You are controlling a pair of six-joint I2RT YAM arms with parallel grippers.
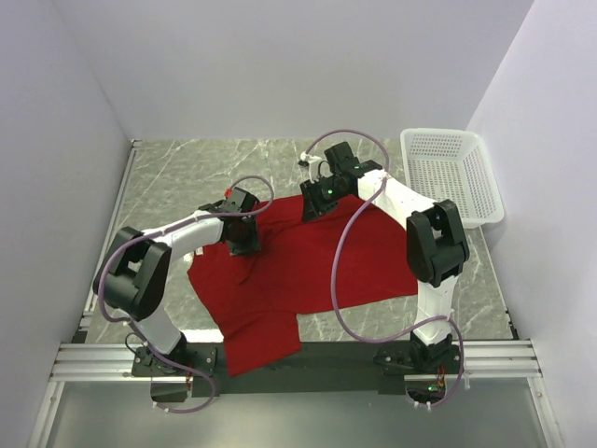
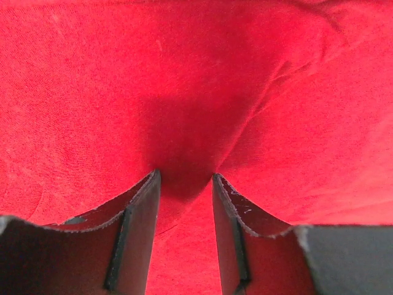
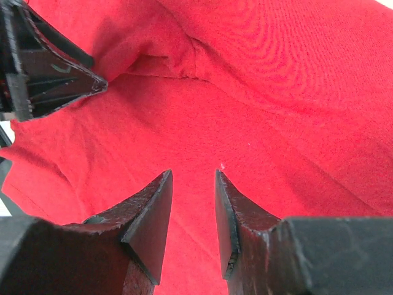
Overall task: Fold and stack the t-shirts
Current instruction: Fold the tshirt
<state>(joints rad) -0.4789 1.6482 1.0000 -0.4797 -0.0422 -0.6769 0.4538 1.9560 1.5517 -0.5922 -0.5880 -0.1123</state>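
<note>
- Although the plain deep red short-sleeved cloth t-shirt is laid out on the grey marble-patterned surface, no clean fold shows in it. It lies mostly opened out and rumpled, slanting across the middle between the two arms.
- Its near corner spills over the front edge of the surface onto the black base rail, so that part will likely need drawing back before a tidy fold.
- Only this one shirt is in sight, and no stack has been started. By my judgement the task is at an early stage, with the folding all to do and the stacking after it.
- The left tool sits low over the left part of the shirt. In its wrist view the jaws stand part way apart, with red cloth filling the gap and creases running toward the tips. It may have a pucker caught, but I cannot tell whether it grips.
- The right tool hovers near the shirt's far edge, near the left one. Its jaws stand part way apart over flat cloth, with nothing seen between them.
- A white mesh plastic basket stands at the far right corner, apart from the shirt.
</note>
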